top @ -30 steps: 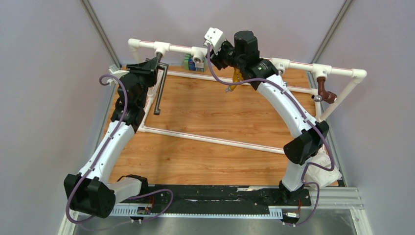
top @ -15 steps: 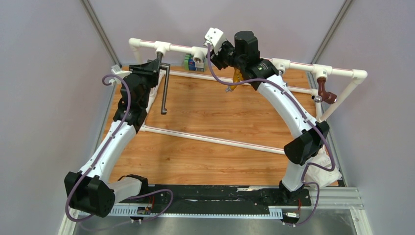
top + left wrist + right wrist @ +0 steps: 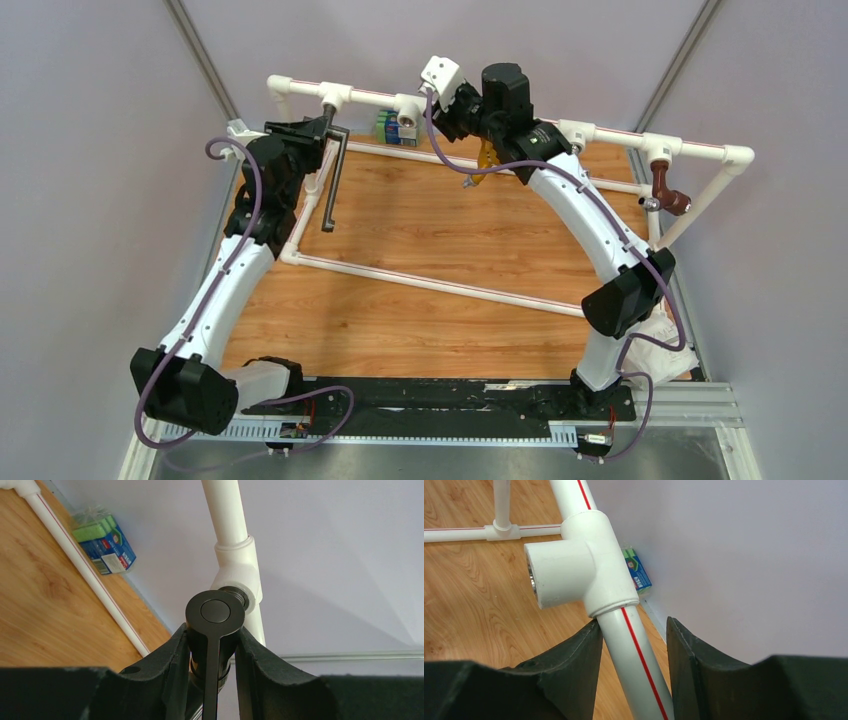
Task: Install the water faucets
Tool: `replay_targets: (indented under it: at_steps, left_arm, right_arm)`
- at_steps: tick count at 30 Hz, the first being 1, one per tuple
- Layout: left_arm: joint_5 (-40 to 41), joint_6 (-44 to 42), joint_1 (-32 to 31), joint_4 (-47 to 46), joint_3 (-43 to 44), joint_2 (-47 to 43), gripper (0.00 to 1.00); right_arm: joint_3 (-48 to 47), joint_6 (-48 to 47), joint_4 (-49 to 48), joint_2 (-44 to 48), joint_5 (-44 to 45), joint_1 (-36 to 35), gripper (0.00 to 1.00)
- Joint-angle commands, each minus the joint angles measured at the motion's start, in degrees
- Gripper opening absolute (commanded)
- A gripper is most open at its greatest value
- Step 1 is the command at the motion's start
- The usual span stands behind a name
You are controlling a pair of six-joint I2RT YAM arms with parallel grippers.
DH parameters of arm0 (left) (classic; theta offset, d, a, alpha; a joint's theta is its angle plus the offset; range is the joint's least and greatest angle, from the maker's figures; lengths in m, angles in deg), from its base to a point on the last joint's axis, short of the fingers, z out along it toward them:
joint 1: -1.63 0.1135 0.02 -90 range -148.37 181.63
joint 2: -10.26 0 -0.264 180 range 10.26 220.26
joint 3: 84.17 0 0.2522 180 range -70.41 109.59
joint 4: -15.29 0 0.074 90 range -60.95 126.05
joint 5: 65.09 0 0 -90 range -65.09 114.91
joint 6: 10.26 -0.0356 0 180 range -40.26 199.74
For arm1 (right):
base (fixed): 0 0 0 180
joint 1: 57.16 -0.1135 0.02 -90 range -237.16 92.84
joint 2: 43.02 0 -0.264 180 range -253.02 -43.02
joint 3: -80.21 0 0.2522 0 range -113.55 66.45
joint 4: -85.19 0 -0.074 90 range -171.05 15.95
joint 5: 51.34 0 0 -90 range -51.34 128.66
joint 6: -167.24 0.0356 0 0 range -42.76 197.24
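Black faucet [image 3: 334, 182], long axis far-to-near

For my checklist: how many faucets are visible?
3: black faucet in the left gripper, orange tap behind the right arm, brown tap at far right. Others may be hidden.

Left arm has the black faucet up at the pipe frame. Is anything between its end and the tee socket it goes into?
Nothing visible. The left gripper is shut on the black faucet, and the faucet's dark collar sits right at the port of the white tee fitting. The left wrist view shows no object between them.
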Motion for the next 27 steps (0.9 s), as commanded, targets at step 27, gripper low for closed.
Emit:
replay_targets:
  at_steps: [27]
  left_arm:
    - [-8.9,-15.25,-0.98,-5.81,5.68,2.22,0.0]
  right_arm:
    - [2.08,5.85,6.83,1.81,-7.96,-2.45,0.0]
